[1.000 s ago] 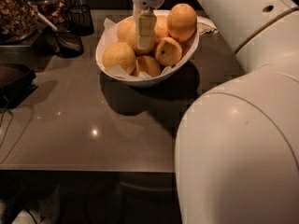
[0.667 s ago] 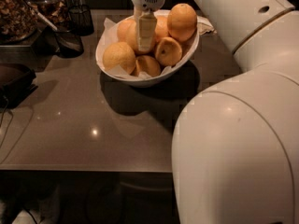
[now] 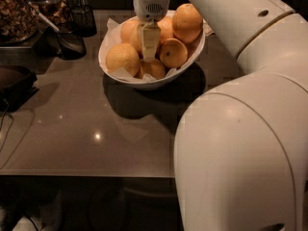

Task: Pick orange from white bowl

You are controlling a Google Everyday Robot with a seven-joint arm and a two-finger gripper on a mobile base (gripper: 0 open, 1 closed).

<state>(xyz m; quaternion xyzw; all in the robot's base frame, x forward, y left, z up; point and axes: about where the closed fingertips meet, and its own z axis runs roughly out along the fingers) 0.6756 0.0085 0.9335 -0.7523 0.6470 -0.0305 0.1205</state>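
The white bowl [image 3: 111, 66], lined with white paper, stands at the back of the grey table and holds several pale yellow-orange oranges. One large round orange [image 3: 123, 57] lies at the bowl's left, another [image 3: 173, 53] at the right, and a lower one [image 3: 155, 69] at the front. A taller oval orange [image 3: 187, 22] sits on top at the back right. My gripper [image 3: 148, 57] points straight down into the middle of the bowl, between the left and right oranges, with its tip just above the front one.
My large white arm [image 3: 240, 143] fills the right side and the foreground. A dark scoop [image 3: 70, 42] and containers of brown food [image 3: 17, 16] stand at the back left. A black object [image 3: 14, 83] with cables lies at the left edge.
The gripper has gone a little lower into the bowl among the oranges. The arm's elbow has shifted slightly left. The oranges have not moved.
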